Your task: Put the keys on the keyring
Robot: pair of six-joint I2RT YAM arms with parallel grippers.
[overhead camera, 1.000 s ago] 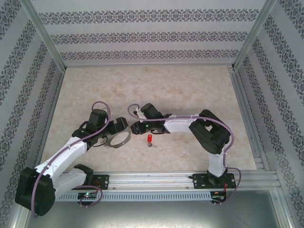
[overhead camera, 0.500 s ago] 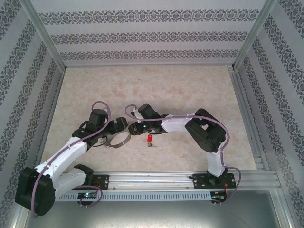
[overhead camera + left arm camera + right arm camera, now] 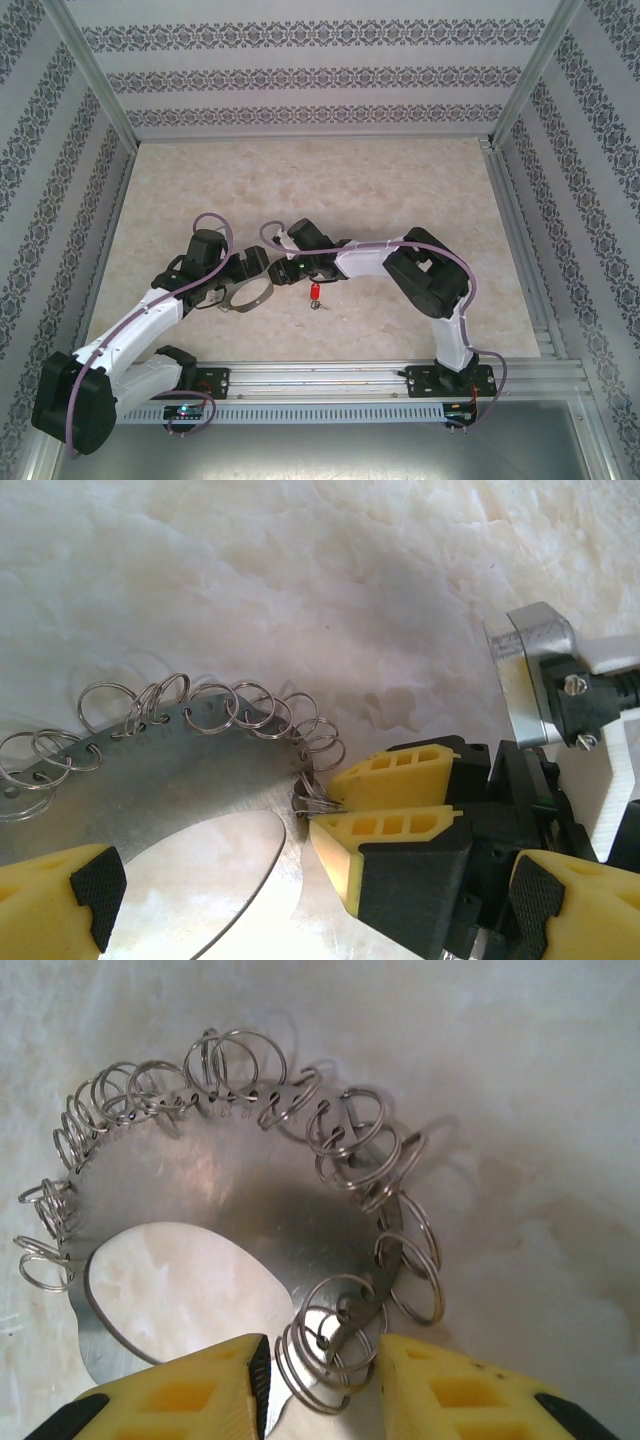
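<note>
I log open table [image 3: 330, 180] beyond the arms; left gripper [image 3: 253, 276] and right gripper [image 3: 322, 1360] crowd the keyring [image 3: 250, 296], key [image 3: 315, 291] clear on its near side.

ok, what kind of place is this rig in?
Probably an enclosed robot test cell, not a real room: aluminium frame post, patterned backdrop wall, and a mounting rail along the near edge.

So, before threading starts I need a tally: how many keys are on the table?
1: a red-headed key lying on the table, just right of the keyring. Others may be hidden.
</note>
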